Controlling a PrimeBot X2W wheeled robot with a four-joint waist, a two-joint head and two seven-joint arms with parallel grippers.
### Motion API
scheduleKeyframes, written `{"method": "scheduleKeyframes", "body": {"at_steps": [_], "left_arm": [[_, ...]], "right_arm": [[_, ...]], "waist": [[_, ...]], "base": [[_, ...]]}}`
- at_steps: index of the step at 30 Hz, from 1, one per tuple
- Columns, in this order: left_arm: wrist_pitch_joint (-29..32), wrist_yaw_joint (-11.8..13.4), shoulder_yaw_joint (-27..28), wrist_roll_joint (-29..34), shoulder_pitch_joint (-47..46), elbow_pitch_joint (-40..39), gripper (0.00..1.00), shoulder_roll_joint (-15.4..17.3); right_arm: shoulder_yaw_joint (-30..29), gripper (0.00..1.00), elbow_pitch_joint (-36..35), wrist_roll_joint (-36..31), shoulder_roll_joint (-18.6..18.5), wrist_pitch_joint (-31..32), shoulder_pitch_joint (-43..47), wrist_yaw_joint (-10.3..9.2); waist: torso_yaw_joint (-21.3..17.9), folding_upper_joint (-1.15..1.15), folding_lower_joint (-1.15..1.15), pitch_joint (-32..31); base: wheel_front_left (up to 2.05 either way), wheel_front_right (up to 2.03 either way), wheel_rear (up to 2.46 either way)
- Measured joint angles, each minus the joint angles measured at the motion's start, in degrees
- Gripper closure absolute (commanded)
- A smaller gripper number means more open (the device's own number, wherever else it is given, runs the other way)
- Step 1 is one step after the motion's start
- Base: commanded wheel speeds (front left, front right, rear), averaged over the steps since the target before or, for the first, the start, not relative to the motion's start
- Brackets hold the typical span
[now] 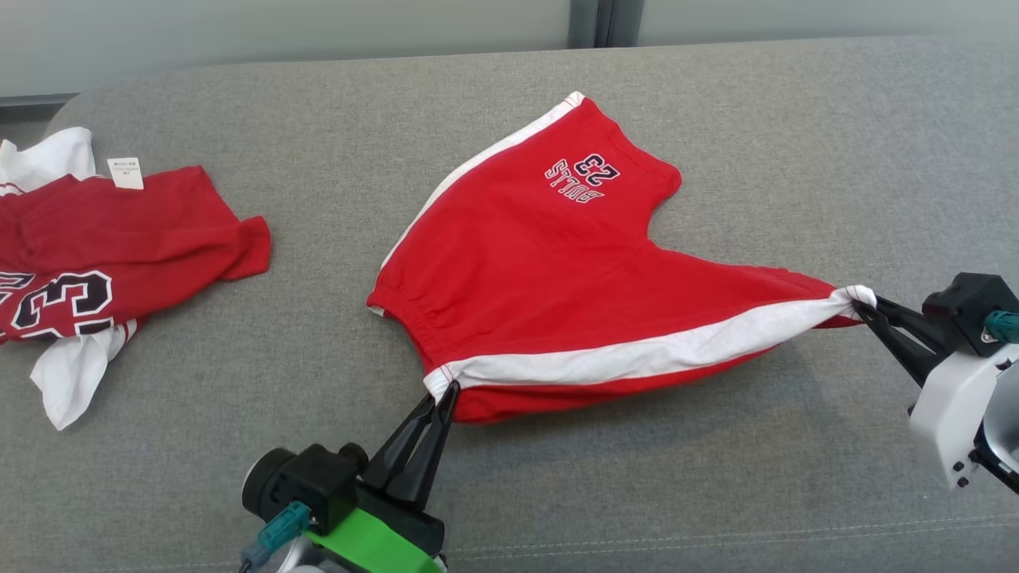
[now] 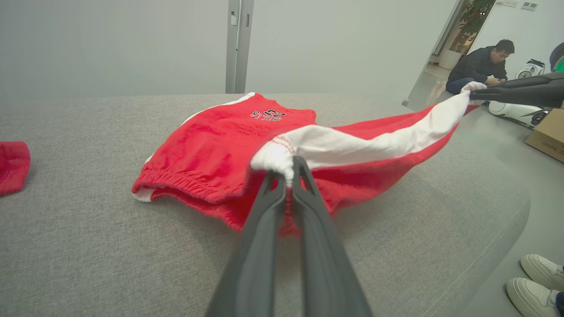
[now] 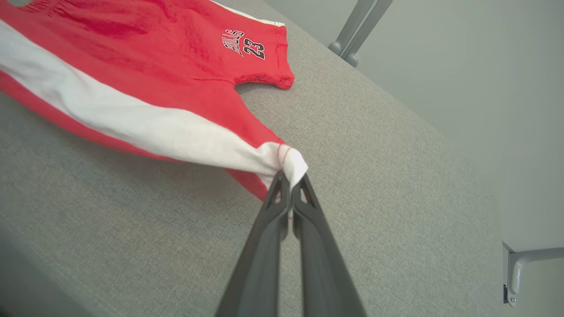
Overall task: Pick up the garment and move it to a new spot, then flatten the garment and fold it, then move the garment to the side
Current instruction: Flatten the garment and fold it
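The garment [image 1: 533,263] is a pair of red shorts with white side stripes and a "BULLS 23" print, lying mid-surface with its near edge lifted. My left gripper [image 1: 447,391] is shut on the white waistband corner at the near side. My right gripper [image 1: 863,305] is shut on the white leg-hem corner at the right, and the white stripe is stretched taut between the two. In the left wrist view the gripper [image 2: 286,169] pinches bunched white cloth of the garment [image 2: 211,149]. In the right wrist view the gripper [image 3: 291,178] pinches the garment [image 3: 145,75] by its hem.
A red and white jersey [image 1: 95,263] with a number print lies crumpled at the far left of the grey padded surface [image 1: 239,461]. A seated person [image 2: 480,64] and a cardboard box [image 2: 546,136] are beyond the surface's right end. Pale shoes [image 2: 535,281] stand on the floor.
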Motion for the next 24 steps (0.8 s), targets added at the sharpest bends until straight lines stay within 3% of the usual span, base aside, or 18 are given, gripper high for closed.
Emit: {"method": "scheduleKeyframes", "body": {"at_steps": [5,9,24], "left_arm": [[0.3,0.7,-0.3,-0.4,1.7,-1.7,1.00,0.0],[0.1,0.7,0.0,-0.6,1.0,-1.9,1.00,-0.7],[-0.7,0.2,2.7,-3.3,-16.6,6.0,1.00,-7.1]], "right_arm": [[-4.2,1.00,-4.2,-0.2,0.2,2.0,3.4,0.00],[-2.6,1.00,-4.1,-1.8,0.5,0.4,0.7,0.00],[20.4,1.00,18.4,-0.3,1.4,-6.1,-34.8,-0.01]], "waist": [[0.6,0.00,0.00,-0.1],[1.0,0.00,0.00,0.5],[5.5,0.00,0.00,7.9]], "base": [[0.00,0.00,0.00],[0.00,0.00,0.00],[0.00,0.00,0.00]]}}
